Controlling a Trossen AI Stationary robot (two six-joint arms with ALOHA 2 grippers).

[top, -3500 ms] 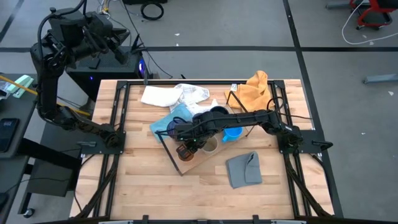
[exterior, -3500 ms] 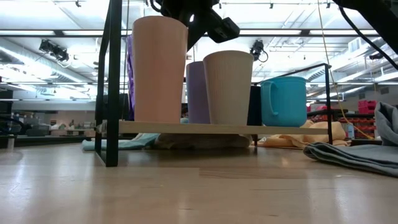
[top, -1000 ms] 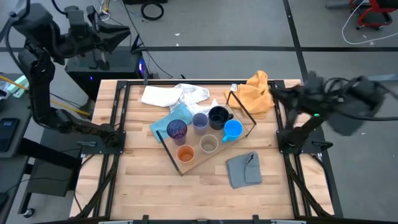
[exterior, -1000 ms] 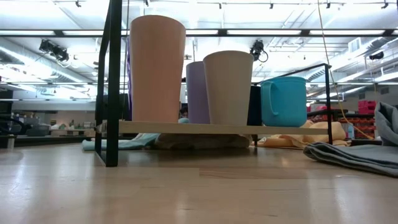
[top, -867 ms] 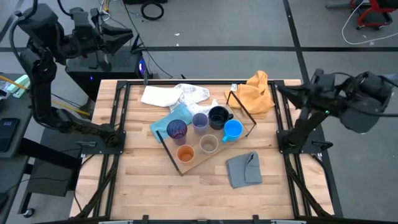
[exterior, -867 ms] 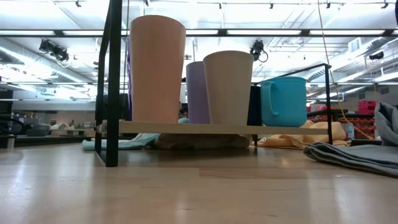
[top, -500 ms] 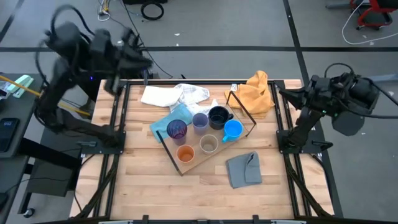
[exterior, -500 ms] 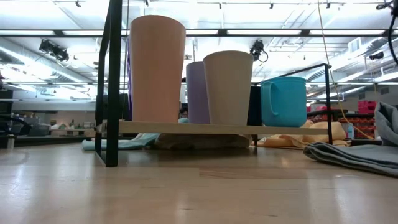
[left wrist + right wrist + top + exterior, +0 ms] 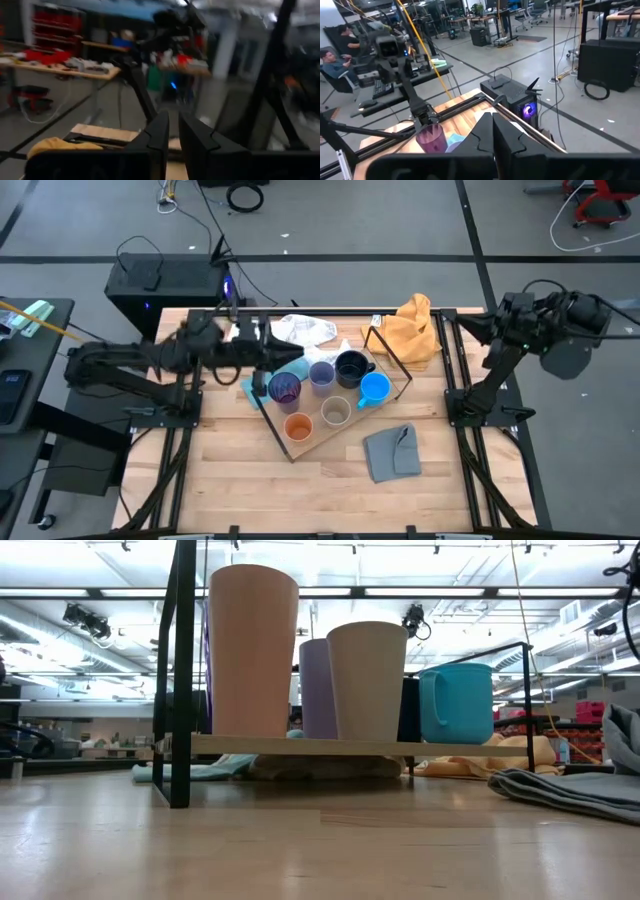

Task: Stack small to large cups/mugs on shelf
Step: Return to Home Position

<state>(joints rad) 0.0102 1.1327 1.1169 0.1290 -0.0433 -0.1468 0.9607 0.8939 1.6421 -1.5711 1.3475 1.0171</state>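
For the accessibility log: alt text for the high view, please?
Six cups stand on the wooden shelf: purple tumbler, lavender cup and black mug in one row, orange cup, beige cup and blue mug in the other. The left gripper is held high near the shelf's left corner; the right arm is folded beyond the table's right edge.

Six cups stand upright on the light-wood, black-framed shelf (image 9: 316, 437). The dark purple tumbler (image 9: 285, 388), lavender cup (image 9: 322, 375) and black mug (image 9: 351, 367) form one row. The orange cup (image 9: 298, 426), beige cup (image 9: 336, 412) and bright blue mug (image 9: 374, 389) form the other, seemingly unstacked.
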